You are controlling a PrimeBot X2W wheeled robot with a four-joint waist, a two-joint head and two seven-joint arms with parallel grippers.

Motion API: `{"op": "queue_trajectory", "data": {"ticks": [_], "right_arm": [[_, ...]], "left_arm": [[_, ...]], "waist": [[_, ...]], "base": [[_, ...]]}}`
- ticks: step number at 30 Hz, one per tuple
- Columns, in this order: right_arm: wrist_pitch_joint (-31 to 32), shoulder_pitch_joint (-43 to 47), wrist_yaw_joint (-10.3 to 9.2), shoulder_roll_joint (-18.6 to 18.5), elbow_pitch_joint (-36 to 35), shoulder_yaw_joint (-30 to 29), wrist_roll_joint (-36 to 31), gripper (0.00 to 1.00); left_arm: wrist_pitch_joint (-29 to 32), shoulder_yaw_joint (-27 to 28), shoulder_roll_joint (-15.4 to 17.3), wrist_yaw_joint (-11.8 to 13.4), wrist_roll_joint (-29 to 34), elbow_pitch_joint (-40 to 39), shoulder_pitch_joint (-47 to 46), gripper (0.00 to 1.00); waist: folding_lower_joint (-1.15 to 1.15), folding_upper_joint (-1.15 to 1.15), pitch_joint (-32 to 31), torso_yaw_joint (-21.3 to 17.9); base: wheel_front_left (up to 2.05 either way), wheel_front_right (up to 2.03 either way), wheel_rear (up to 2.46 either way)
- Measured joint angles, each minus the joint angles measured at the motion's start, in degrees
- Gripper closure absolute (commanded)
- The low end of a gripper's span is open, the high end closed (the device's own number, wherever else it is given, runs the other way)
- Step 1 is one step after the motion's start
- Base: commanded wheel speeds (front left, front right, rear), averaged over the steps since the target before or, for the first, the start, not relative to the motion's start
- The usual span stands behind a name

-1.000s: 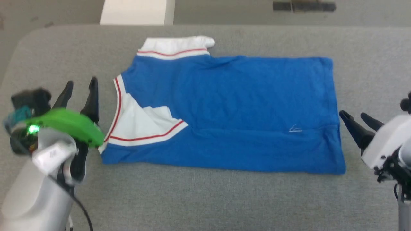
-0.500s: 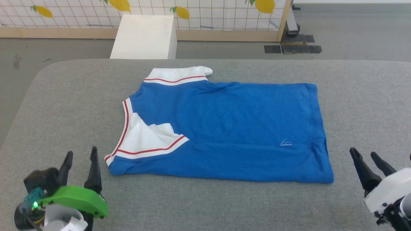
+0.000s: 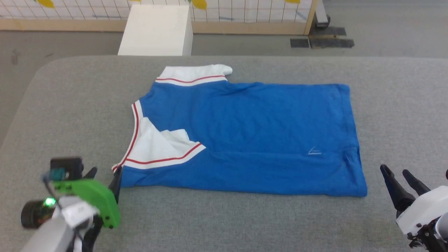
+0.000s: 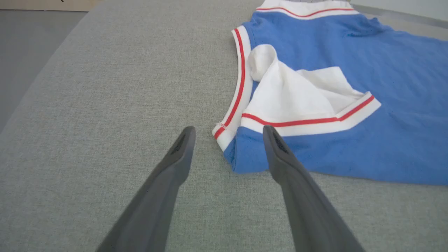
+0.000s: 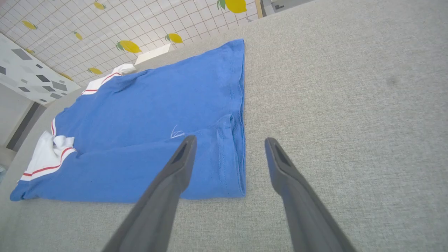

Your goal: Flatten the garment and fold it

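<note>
Head view: garment [image 3: 252, 136] lies flat on the grey bench [image 3: 224, 220], collar twd my left, hem twd my right. L jaws sit at its near collar corner, R jaws just off the near hem corner. L wrist: jaws wide apart, empty, framing that collar corner. R wrist: jaws wide apart, nothing held, hem corner between them.

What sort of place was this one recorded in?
Likely an indoor robot test space, not a home: a grey fabric-covered table holds the garment, with a lemon-print partition screen and a plain white box on the grey floor behind.
</note>
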Motion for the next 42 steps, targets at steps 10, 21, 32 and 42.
{"op": "queue_trajectory", "data": {"ticks": [10,21,32,42], "right_arm": [[1.02,-1.69,0.0,-0.25,-0.7,0.16,0.37,0.0],[2.02,-3.12,0.0,-0.64,-2.01,0.1,0.37,0.0],[8.4,-3.1,0.0,-1.51,-3.86,0.79,-2.37,0.0],[29.78,-7.16,0.0,-2.85,-6.5,7.92,-15.23,0.0]], "left_arm": [[21.81,-4.81,1.77,-2.66,-4.01,4.87,-10.38,0.0],[26.31,-4.74,-0.45,-2.91,-8.21,11.85,-13.28,0.19],[23.86,-2.93,-1.42,-4.17,-10.7,10.4,-12.7,1.0],[22.7,-2.08,-0.15,-2.1,-10.6,2.24,-8.83,1.0]], "waist": [[0.0,0.0,4.21,-0.36],[0.0,0.0,7.49,-1.26],[0.0,0.0,6.71,-1.16],[0.01,0.0,6.83,-2.02]], "base": [[0.0,0.0,0.0],[0.0,0.0,0.0],[0.0,0.0,0.0],[0.0,0.0,0.0]]}}
